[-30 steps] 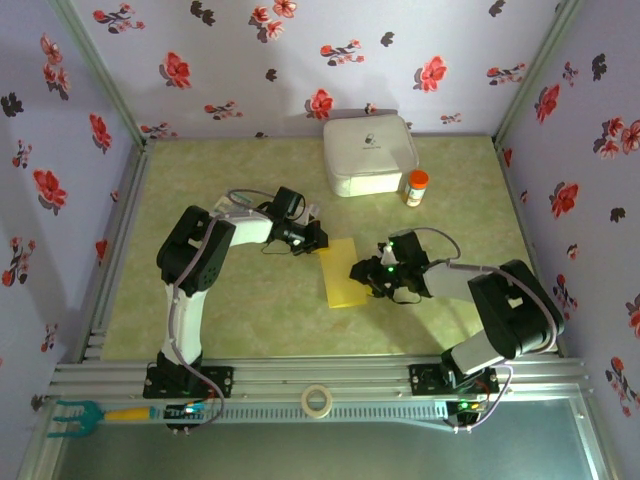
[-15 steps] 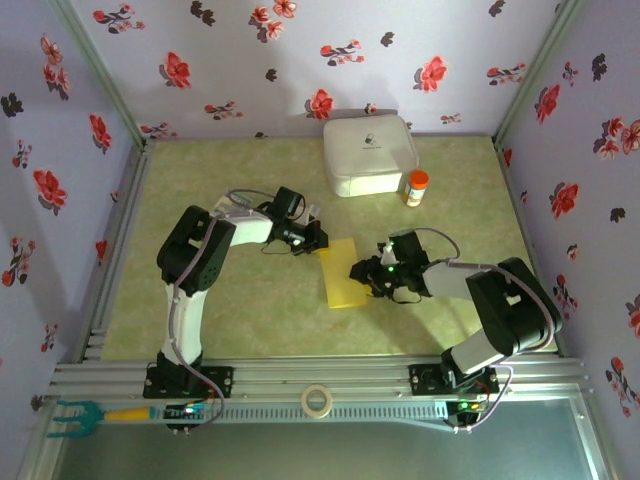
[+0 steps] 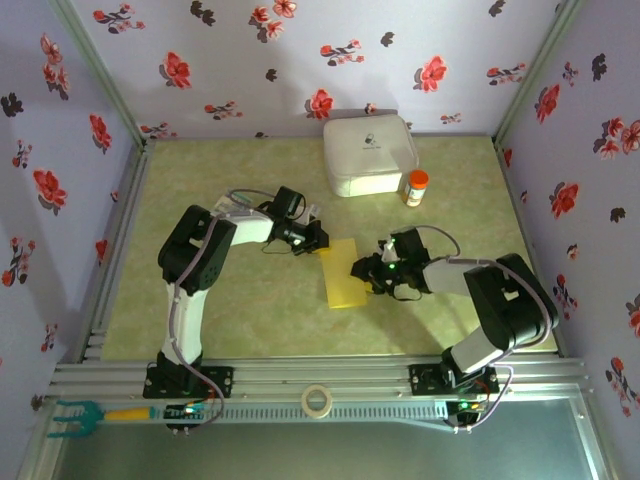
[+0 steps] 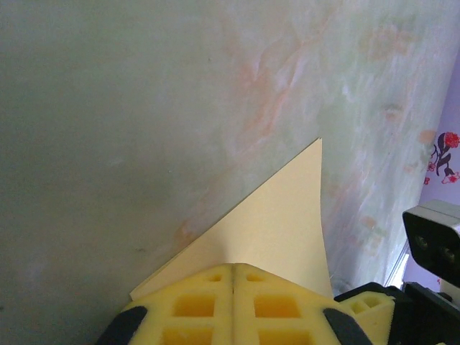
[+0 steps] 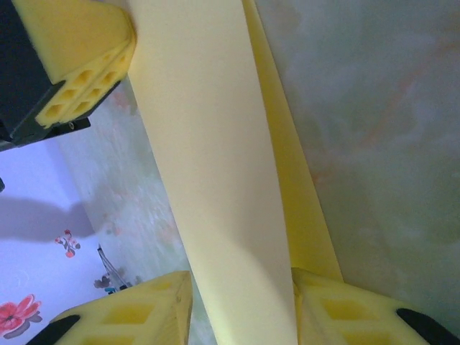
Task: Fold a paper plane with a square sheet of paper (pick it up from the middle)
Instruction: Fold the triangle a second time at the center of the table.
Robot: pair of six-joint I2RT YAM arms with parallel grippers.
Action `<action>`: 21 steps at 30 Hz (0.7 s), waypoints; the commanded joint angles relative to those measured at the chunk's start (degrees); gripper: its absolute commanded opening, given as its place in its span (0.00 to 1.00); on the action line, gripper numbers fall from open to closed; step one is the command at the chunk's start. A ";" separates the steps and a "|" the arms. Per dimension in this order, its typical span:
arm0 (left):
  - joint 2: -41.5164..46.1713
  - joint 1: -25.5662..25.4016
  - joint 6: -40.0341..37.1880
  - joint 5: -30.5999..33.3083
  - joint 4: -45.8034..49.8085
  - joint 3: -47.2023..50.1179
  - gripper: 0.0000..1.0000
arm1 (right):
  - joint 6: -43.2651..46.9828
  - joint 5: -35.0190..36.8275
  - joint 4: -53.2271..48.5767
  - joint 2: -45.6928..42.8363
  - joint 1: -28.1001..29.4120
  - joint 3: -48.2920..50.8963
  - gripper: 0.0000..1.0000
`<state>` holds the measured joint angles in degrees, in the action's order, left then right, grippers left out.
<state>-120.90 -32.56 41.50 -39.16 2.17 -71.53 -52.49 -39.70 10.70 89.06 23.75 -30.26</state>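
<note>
One marbled green table (image 3: 250, 310), on which the square sheet of paper (image 3: 345, 272), folded to a strip, is laid at frame centre. Left gripper (image 3: 318, 240): clamped on its upper corner. Right gripper (image 3: 362, 270): jaws half parted, paper passed between. Creasing is judged in hand; a flattening press is called for next.

We find no legible text, number or brand in any view. The white box (image 3: 368, 155) at the far side of the table carries a small dark mark on its lid, too small for us to tell logo from lettering. The orange-capped bottle (image 3: 416, 188) just beside it has a pale band around its body, possibly a label, but nothing on it can be read.
</note>
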 commanded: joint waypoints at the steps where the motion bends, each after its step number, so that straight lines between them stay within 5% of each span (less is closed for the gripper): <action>1: -2.41 -0.32 -1.43 -0.92 2.05 -0.85 0.05 | 2.33 -1.76 0.05 1.28 -0.57 -2.35 0.36; 21: -0.09 -0.71 -2.45 -1.54 2.88 -1.68 0.13 | 4.16 -2.39 -0.34 4.81 -1.16 -4.37 0.06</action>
<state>-121.01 -32.60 40.97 -39.92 2.72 -72.14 -49.06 -40.93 10.28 93.01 23.09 -33.52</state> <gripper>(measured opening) 0.127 0.069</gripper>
